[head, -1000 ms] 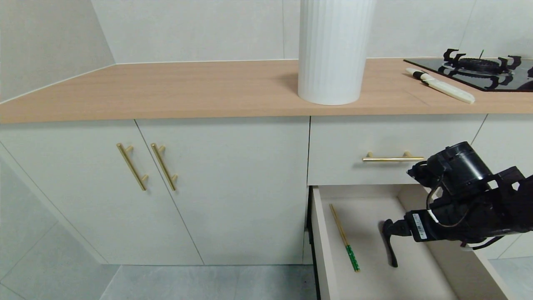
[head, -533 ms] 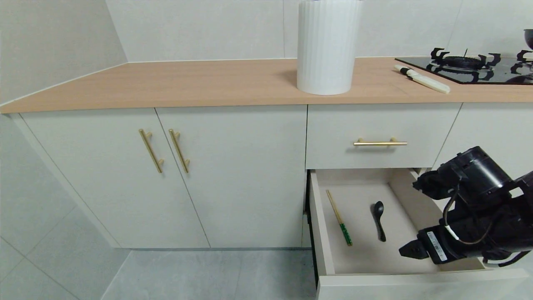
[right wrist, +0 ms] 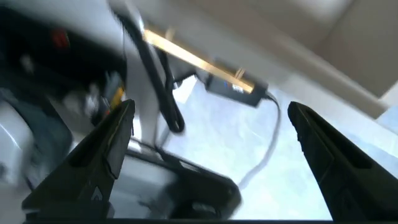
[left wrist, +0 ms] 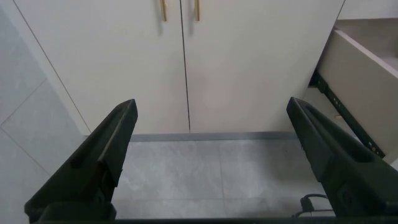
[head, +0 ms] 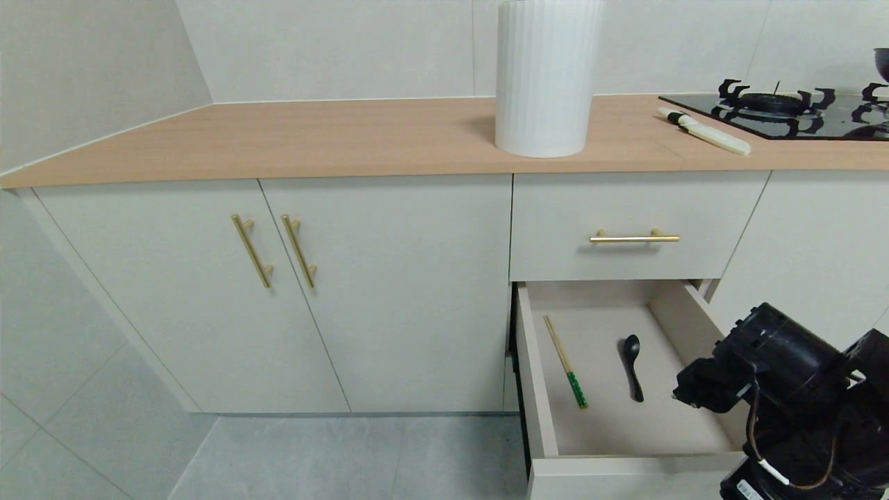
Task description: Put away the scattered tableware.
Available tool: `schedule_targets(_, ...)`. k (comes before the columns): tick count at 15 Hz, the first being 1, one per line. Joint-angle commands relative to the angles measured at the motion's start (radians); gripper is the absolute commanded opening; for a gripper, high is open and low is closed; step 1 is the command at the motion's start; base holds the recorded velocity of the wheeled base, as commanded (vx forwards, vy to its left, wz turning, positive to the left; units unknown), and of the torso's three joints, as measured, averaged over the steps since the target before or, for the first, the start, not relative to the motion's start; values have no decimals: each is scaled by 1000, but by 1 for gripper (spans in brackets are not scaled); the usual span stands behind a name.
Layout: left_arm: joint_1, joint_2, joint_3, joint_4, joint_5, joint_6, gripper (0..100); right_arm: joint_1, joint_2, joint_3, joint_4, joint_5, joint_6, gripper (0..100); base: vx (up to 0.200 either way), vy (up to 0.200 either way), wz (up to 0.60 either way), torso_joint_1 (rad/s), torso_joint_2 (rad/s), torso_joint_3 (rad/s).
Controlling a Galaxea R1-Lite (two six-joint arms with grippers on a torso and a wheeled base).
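Observation:
The lower drawer (head: 535,375) stands pulled out under the counter. On its floor lie a pair of wooden chopsticks with green ends (head: 566,362) and a black spoon (head: 632,375), side by side and apart. A white-handled knife (head: 705,132) rests on the wooden counter beside the stove. My right arm (head: 785,375) hangs low past the drawer's right front corner. Its gripper (right wrist: 211,112) is open and holds nothing, with a gold handle (right wrist: 199,59) and cables beyond it. My left gripper (left wrist: 211,112) is open and empty, low above the floor in front of the cabinet doors.
A tall white ribbed cylinder (head: 543,76) stands on the counter (head: 312,139) above the drawers. A black gas stove (head: 785,107) is at the far right. The upper drawer (head: 632,226) and two cabinet doors (head: 278,292) are closed. Grey tiled floor (head: 312,458) lies to the left.
The head camera has pulled back. My right gripper has left the drawer, where it was at the spoon, and has sunk toward the drawer's front right. The spoon now lies free.

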Motion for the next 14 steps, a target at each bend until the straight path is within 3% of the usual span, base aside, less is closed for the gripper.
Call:
schedule_targets(1, 0, 0, 0, 0, 0, 0, 100, 21, 31, 19, 6, 0, -9, 100, 0, 0, 0, 0, 0, 0)
schedule_targets(11, 0, 0, 0, 0, 0, 0, 100, 21, 207, -5, 6, -10, 17, 100, 0, 0, 0, 0, 0, 0)
schedule_targets(14, 0, 0, 0, 0, 0, 0, 100, -23, 284, -103, 11, -11, 168, 100, 0, 0, 0, 0, 0, 0)
